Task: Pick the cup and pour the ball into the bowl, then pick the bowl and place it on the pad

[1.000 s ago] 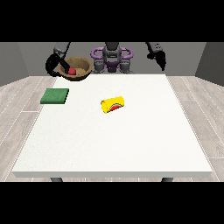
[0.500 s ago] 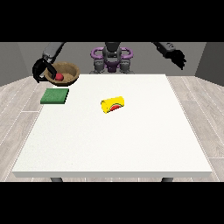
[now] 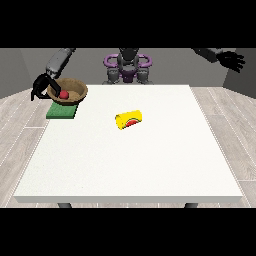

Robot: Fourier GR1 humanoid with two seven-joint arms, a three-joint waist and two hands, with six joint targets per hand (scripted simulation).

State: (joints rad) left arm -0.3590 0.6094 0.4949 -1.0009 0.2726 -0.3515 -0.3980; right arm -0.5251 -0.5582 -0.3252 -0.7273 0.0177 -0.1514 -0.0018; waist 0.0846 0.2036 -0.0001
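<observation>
Bowl (image 3: 70, 91) holds red ball (image 3: 64, 94), gripped by hand (image 3: 41, 88) over pad (image 3: 61, 111).

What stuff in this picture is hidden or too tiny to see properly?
- Front view: part of the green pad is covered by the bowl.
- Front view: whether the bowl rests on the pad or hangs just above it cannot be told.
- Front view: the bowl's near wall hides at most the very bottom of the red ball.
- Front view: the inside of the yellow cup lying on its side does not show.
</observation>
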